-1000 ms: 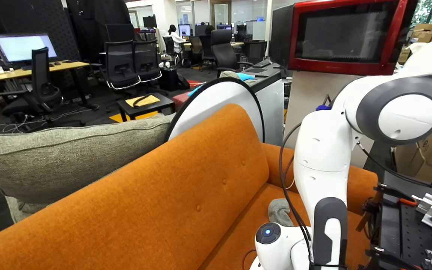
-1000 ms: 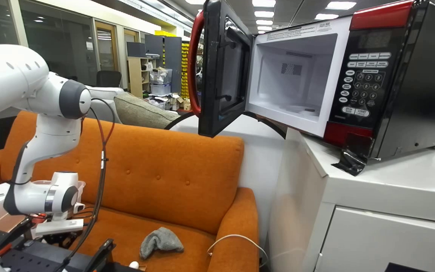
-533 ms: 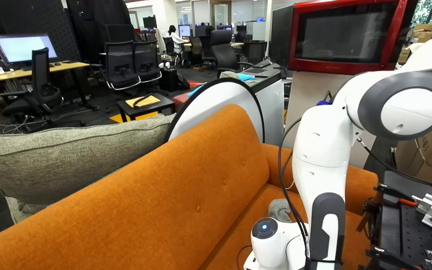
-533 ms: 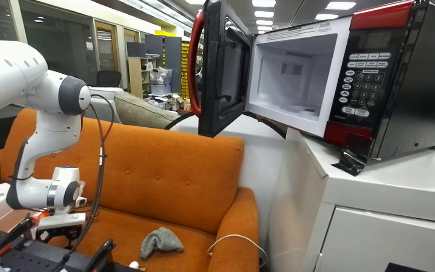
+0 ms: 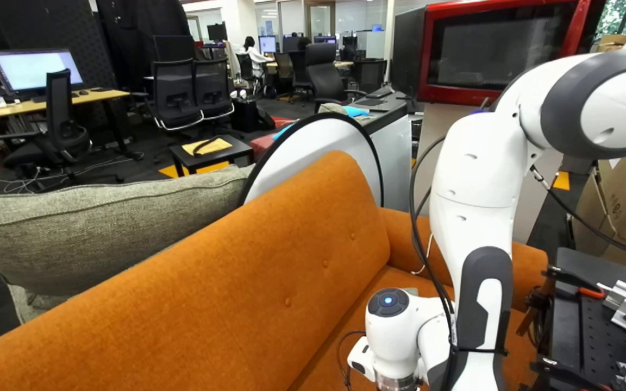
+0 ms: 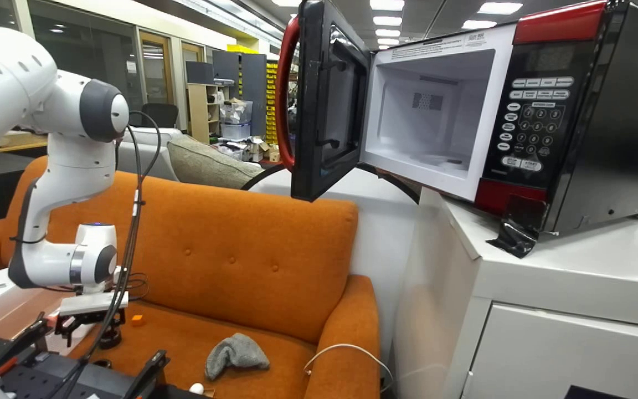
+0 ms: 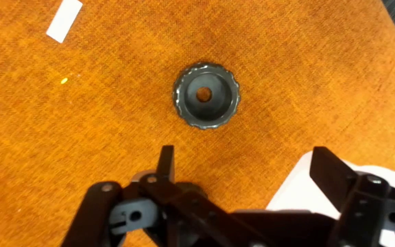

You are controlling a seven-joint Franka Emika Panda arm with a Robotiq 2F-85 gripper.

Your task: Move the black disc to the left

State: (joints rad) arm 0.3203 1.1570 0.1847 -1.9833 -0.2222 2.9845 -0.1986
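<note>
A black disc (image 7: 180, 97) with a scalloped rim and a small centre hole lies flat on the orange sofa seat in the wrist view, beyond the fingertips. Behind the left finger a second dark round thing (image 7: 191, 187) is mostly covered. Two black round things, a taller one (image 6: 110, 338) and a flatter one (image 6: 102, 363), show on the seat in an exterior view; which of them is the scalloped disc I cannot tell for certain. My gripper (image 7: 243, 148) hangs above the seat, fingers wide apart, with nothing between them.
Near the fingers lies a white flat object (image 7: 297, 192), with a small white strip (image 7: 63, 20) farther off. An orange block (image 6: 137, 320) and a grey cloth (image 6: 236, 354) rest on the seat. A black bench (image 6: 47, 377) with clamps borders it. The microwave (image 6: 430, 111) stands door-open.
My gripper has opened and risen away from the seat. The black round things and the orange block, hidden before, now show in an exterior view.
</note>
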